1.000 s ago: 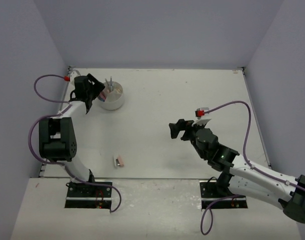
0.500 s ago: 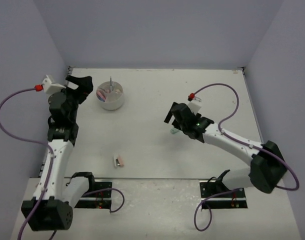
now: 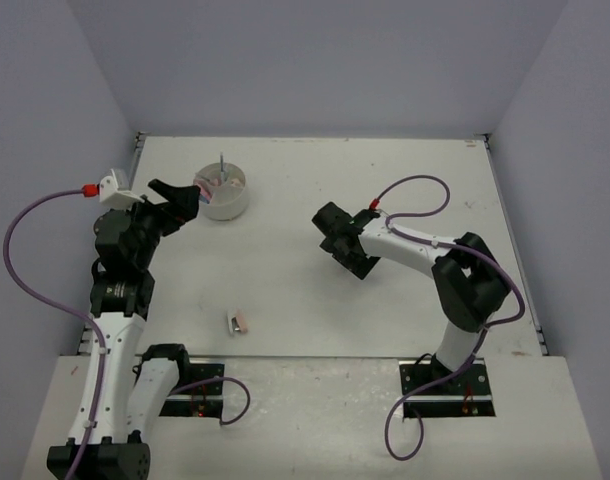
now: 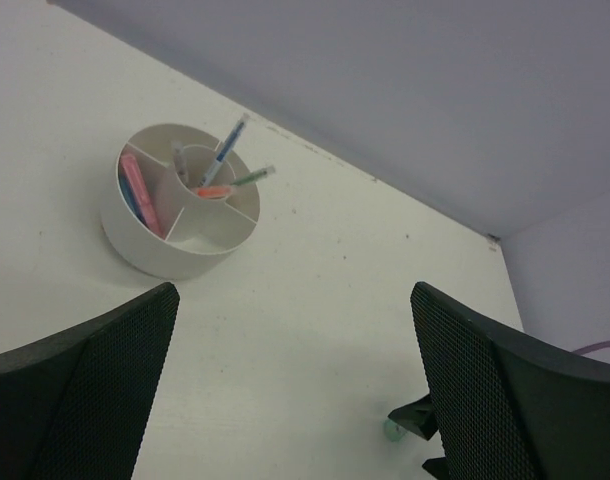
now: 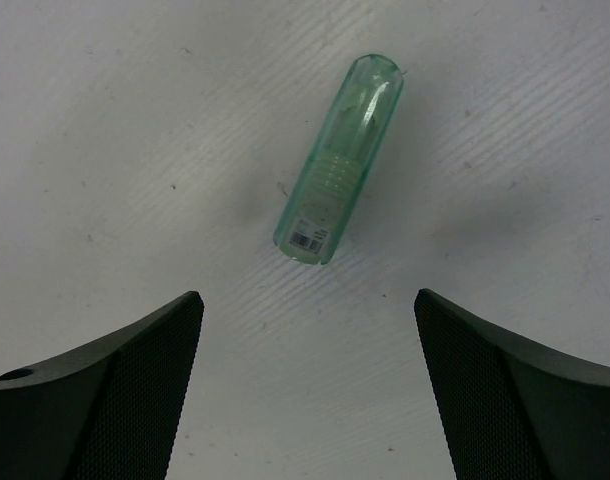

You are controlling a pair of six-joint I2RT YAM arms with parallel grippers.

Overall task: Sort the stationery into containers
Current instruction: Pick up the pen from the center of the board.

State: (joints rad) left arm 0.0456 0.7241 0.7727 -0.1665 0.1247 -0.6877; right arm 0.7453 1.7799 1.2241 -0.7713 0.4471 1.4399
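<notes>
**Mia:** What is the right end effector [image 5: 305, 300] doing?

**Tom:** It hangs over a little green see-through plastic tube [image 5: 340, 160]. Its two black fingers [image 5: 95, 400] have a bumpy mesh skin. They are spread wide and hold nothing.

**Mia:** Where is the tube?

**Tom:** It lies flat on the white bench [image 3: 285, 180], just past the fingers and a bit slanted. The far end is round, and there is a tiny label near the other end.

**Mia:** Will it be hard to pick up?

**Tom:** I think it is light and hard, not squishy. But it looks smooth and shiny, so it may slip or roll away. I would pinch it across the middle, on its two long sides, not on the round tip.

**Mia:** Where should it go?

**Tom:** In the round white dish [image 4: 135, 250], far off to the left. It has little walls inside. Thin pens [image 4: 225, 150] stand in its middle cup, and pink and blue pieces lie in one side part.

**Mia:** And the left end effector [image 4: 293, 292]?

**Tom:** It is wide open too, with nothing in it, and it looks toward the dish. Some small pink and grey bits [image 3: 238, 321] lie on the bench near us.
</notes>
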